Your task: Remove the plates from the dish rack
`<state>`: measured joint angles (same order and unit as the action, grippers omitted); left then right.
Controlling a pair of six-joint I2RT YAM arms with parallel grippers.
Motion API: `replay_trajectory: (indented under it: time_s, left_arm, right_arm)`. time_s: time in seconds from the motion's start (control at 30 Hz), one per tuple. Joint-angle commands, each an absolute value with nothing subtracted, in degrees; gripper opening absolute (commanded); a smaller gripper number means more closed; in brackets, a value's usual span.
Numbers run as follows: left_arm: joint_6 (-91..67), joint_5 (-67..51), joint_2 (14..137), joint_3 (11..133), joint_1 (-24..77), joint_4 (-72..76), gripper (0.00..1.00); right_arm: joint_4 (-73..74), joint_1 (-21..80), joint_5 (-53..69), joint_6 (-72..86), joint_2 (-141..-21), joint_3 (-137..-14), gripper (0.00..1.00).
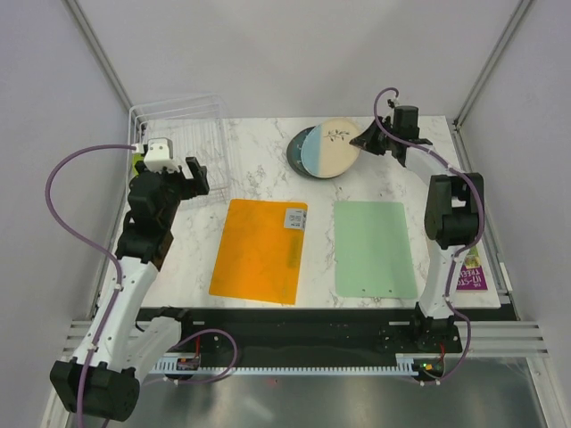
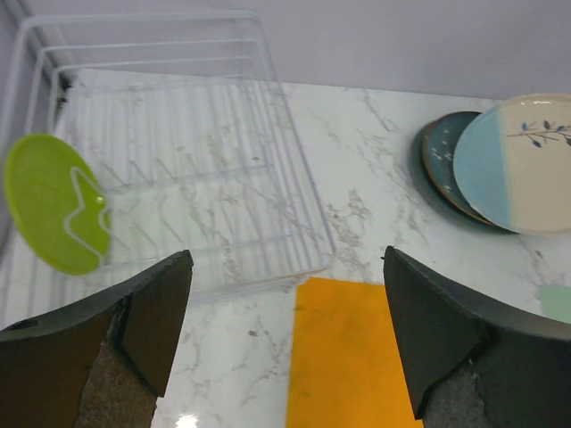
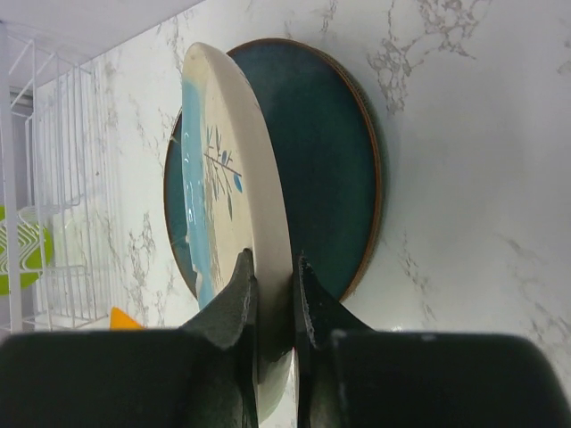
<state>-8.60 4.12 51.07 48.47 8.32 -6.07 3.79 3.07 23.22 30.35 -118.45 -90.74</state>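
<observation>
Cream and pale blue, the two-tone plate is pinched by its rim in the right claw, tilted over the teal plate just beyond, perhaps touching it: lower, then release. The left claw gapes empty; the lime plate stands ahead-left in the dish rack, likely next.

Bright, even, diffuse light; faint shadows; mostly sharp.
</observation>
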Motion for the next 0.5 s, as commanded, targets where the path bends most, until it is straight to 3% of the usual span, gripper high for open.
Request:
replay_trajectory:
  time_s: [0.0,0.27,0.33,0.37,0.47]
  left_arm:
    - [1.5,16.3,49.7,48.8,8.1,-6.9,0.95]
    - [3.8,18.6,51.0,49.2,8.0,-6.8,0.96]
    - [3.7,18.6,51.6,49.2,8.0,-6.7,0.96]
    - [3.6,18.6,51.9,49.6,8.0,-6.7,0.96]
    - [3.3,18.7,52.6,50.0,8.0,-6.8,0.96]
  right_arm:
    - [-2.3,4.0,29.2,34.5,-122.7,-100.0,0.00]
    - [-2.1,4.0,31.6,38.4,-131.4,-104.2,0.00]
    - [-1.6,4.0,32.2,39.0,-131.0,-102.8,0.09]
    - [-1.1,4.0,32.9,39.1,-131.1,-102.1,0.21]
    - [-0.1,4.0,32.9,38.4,-130.7,-100.8,0.38]
